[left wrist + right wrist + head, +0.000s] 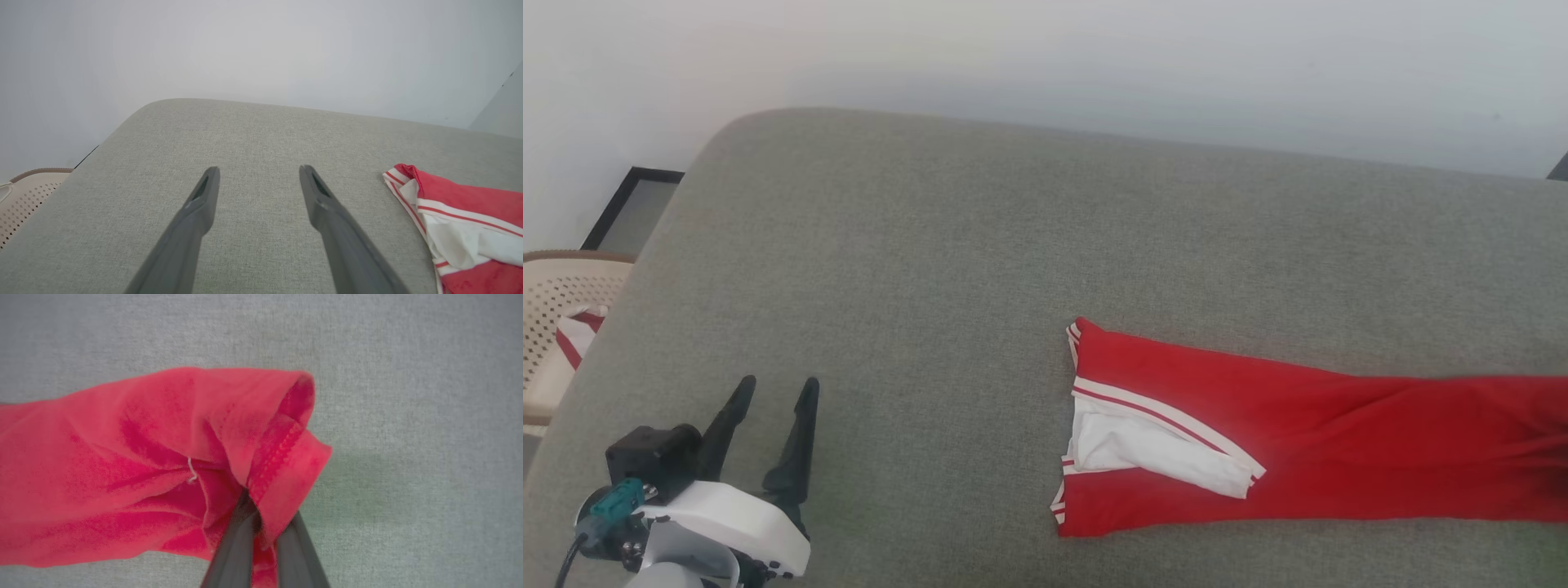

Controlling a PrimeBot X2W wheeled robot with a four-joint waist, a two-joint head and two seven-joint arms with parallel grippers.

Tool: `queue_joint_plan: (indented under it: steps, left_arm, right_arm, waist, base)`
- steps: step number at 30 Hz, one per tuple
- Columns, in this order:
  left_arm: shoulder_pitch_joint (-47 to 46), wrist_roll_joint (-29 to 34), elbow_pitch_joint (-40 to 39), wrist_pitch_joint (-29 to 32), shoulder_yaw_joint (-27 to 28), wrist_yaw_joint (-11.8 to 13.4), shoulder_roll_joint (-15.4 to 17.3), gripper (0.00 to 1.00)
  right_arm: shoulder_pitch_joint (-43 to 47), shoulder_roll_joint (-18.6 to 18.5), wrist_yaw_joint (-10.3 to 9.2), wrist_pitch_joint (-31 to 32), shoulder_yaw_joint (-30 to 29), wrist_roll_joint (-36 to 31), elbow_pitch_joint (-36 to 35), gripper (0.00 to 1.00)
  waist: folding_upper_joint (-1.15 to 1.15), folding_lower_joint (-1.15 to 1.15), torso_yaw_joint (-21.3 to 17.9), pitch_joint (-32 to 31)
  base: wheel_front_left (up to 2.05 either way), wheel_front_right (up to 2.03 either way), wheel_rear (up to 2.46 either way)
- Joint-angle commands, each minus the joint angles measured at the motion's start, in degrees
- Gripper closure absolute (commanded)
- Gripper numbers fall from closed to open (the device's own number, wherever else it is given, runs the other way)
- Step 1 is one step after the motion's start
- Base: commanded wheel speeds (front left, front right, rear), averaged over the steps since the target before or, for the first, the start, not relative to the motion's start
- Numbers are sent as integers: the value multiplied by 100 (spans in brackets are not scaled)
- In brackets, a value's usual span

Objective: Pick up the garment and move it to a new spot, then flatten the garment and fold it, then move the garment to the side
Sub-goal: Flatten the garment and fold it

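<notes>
Head view: the garment (1298,441) lies stretched across the lower right of the frame on the grey cushion (931,245). Its white-trimmed end, with white lining showing, sits near the middle, and the red length runs off the right edge. The left tool (778,382) hovers at the lower left, fingers spread, holding nothing and well apart from the cloth. A cream perforated basket (556,286) stands beyond the cushion's left edge.

Left wrist view: the left tool (259,169) is wide open over bare cushion. The garment (470,200) shows its striped trim at the lower right.

Right wrist view: the right tool (269,510) is clamped on a fold at the stitched red hem of the garment (122,457), which trails towards the left of the frame. The fabric near the grip is bunched and creased.

The step in hand looks like folding, with the far end pinched to carry it over. The next move probably calls for the right tool to bring its held end over onto the trimmed end for the fold.
</notes>
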Motion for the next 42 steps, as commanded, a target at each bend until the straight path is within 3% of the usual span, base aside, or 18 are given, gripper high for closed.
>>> queue_joint_plan:
  steps: [1,10,17,25,34,35,36,37,38,42]
  left_arm:
    - [45,95,35,-23,18,-46,-29,0]
    - [135,-27,128,23,-2,-86,-46,0]
    - [49,-54,66,107,-63,-100,-67,0]
    - [-191,14,119,226,-237,-183,-163,0]
    - [-404,80,228,299,-397,-261,-285,0]
    - [-411,72,240,294,-402,-272,-292,0]
    - [-413,60,250,289,-401,-281,-290,0]
    - [-410,43,260,283,-396,-287,-290,0]
    - [-404,29,271,274,-391,-292,-290,0]
    - [-351,0,325,222,-348,-286,-260,0]
  right_arm:
    - [-42,-18,-11,-28,44,70,-131,100]
    - [485,343,-9,205,320,690,-1876,100]
    - [516,1041,-8,545,971,637,-2990,100]
    - [-87,1795,-7,361,1833,374,-2553,100]
    - [-677,2186,-7,-16,2511,105,-1436,100]
    - [-745,2196,-7,-65,2580,69,-1318,85]
    - [-812,2217,-8,-119,2643,49,-1220,62]
    - [-872,2233,-7,-181,2713,48,-1147,17]
    - [-917,2238,-8,-234,2769,76,-1082,0]
    - [-1055,2146,-8,-377,2973,273,-1068,0]
  waist:
    - [0,0,-31,-28]
    - [0,0,-12,-223]
    - [0,0,202,-311]
    - [0,0,606,-346]
    - [0,0,904,-365]
    - [0,0,914,-368]
    - [0,0,914,-369]
    - [0,0,910,-369]
    - [0,0,901,-370]
    - [0,0,776,-388]
  base:
    - [0,0,0]
    - [0,0,0]
    - [0,0,0]
    - [0,0,0]
    - [0,0,0]
    - [0,0,0]
    - [0,0,0]
    - [0,0,0]
    - [0,0,0]
    - [0,0,0]
